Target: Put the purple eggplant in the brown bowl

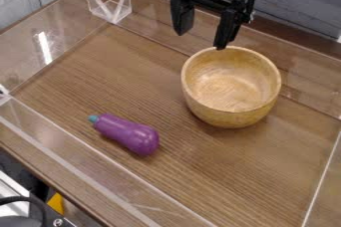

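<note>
Purple eggplant (127, 133) lies on the bench (253, 161), down-left of the brown bowl (232, 87) in the camera view, well apart from it, nothing touching it. Long axis runs diagonally: teal stem cap points up-left, away from the bowl, and the fat rounded end points down-right, toward the near edge. It looks to be flat on its side, not propped.

Gripper (202, 29) hangs above the far rim of the bowl, pointing straight down. So relative to the bowl, the eggplant and the fingers (178, 17) sit on opposite sides: fingers at the back rim, eggplant off the front-left. The eggplant is well apart from the fingers; the bowl's left side is between them.

Fingers: spread wide, clear gap between the dark tips, nothing between them, nothing touched. One tip appears to hang just over the bowl's back rim, but I can't tell height above it from this single view.

Judgement: pick isn't started. Next move needs a travel across the bowl's left side toward the near-left, then a wrist turn so the fingers close across the eggplant's short width, not along the diagonal. Mid-body is likely the best place; glossy rounded skin could squirt out if pinched near the tapered stem end. Only one arm, so no choice there.

Clear plastic walls border the bench; the eggplant is near the front one, so watch clearance.
</note>
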`<move>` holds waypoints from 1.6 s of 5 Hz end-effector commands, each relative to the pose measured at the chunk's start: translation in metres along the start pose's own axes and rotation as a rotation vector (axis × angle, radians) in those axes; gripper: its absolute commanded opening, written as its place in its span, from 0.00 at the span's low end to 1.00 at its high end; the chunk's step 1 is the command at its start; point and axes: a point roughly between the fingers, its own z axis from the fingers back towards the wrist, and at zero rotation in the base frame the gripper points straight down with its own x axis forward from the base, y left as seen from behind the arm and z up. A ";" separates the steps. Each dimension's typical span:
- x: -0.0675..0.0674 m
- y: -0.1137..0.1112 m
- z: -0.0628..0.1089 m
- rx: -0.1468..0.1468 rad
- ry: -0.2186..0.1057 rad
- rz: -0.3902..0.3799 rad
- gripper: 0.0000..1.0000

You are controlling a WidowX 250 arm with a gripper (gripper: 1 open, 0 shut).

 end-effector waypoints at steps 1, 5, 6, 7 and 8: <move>-0.008 0.003 -0.002 -0.001 0.018 -0.016 1.00; -0.076 0.052 -0.022 0.053 0.047 -0.600 1.00; -0.096 0.064 -0.025 0.069 0.052 -0.717 1.00; -0.111 0.079 -0.029 0.086 0.061 -0.808 1.00; -0.114 0.085 -0.041 0.100 0.076 -0.900 1.00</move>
